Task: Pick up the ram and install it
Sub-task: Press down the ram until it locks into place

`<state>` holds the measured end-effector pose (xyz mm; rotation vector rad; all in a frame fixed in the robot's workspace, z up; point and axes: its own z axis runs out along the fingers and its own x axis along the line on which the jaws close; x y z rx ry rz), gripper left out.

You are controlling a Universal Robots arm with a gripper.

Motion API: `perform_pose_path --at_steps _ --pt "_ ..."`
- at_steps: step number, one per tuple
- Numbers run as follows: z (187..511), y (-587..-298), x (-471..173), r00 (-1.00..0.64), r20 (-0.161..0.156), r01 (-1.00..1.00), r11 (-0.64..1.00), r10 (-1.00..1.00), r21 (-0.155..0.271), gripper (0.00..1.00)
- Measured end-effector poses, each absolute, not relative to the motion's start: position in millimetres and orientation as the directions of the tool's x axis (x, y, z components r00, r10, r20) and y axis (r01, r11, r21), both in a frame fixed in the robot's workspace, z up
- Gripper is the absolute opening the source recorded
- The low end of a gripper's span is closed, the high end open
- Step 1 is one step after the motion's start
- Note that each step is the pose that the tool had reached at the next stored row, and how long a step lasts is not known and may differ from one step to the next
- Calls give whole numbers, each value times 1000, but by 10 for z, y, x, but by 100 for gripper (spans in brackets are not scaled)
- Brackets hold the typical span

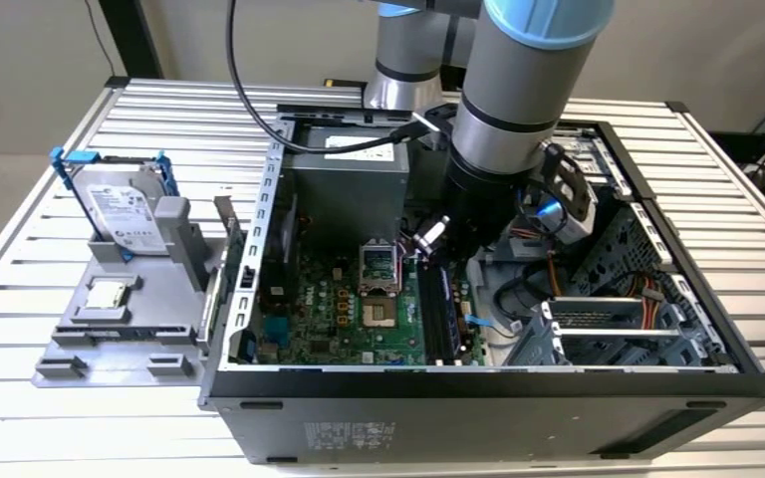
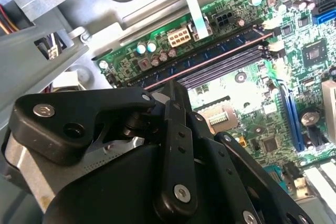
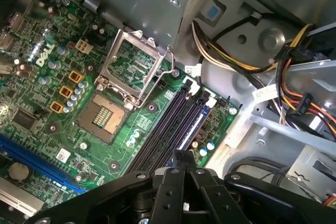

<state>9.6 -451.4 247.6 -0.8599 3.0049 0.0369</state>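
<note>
Black linkage arms of the gripper (image 3: 184,156) fill the foreground in both wrist views. Its two fingers are drawn together with no gap showing, poised right over the memory slots. I cannot tell whether the tips actually press on the stick below.

Going left to right in the exterior view, the silver hard drive in its blue frame (image 1: 124,214) stands on a grey plastic stand (image 1: 104,329), well apart from the work. Next comes the open black computer case (image 1: 489,383) with the green motherboard (image 1: 343,309) and its bare metal processor socket (image 1: 378,269). Just right of the socket lies the ram (image 1: 437,319), a long, thin, dark board with a row of chips. It sits in one of the long black plastic slots (image 3: 163,124). Further right is the grey metal drive cage (image 1: 616,319).

The ram's long axis runs near to far, parallel with the slots. In the second wrist view it (image 2: 210,59) stands on edge, contacts down and chip faces turned sideways.

As a judgement, the main risk is uneven seating. The fingers appear to sit towards one end of the stick, so a push there could drive that end home while the other rides high. That would leave the stick tilted or strain the slot. Whether the white end latches (image 3: 210,100) have closed is too small to tell. The orange and yellow cables (image 3: 294,93) hang near the arm and could snag.
</note>
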Motion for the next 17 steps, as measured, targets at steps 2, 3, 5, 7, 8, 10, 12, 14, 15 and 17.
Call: perform_pose_path --at_steps 2,3,5,7,8,10,12,14,15,17 --pt "2476 -4514 97 -842 -22 -539 842 -539 18 0" --pt "2476 -4514 97 -839 -22 -544 839 -544 18 0" --pt "2476 -4514 96 -832 -22 -555 832 -554 18 0" --pt "2476 -4514 97 -825 -22 -566 824 -565 18 0" --pt "2476 -4514 97 -821 -22 -571 821 -571 18 0" --pt "2476 -4514 97 -813 -22 -582 813 -581 18 0" --pt "2476 -4514 97 -804 -22 -595 804 -594 18 0" --pt "2476 -4514 97 -793 -22 -609 793 -609 18 0" --pt "2476 -4514 97 -788 -22 -616 788 -616 18 0" --pt "2476 -4514 97 -776 -22 -631 776 -630 18 0"
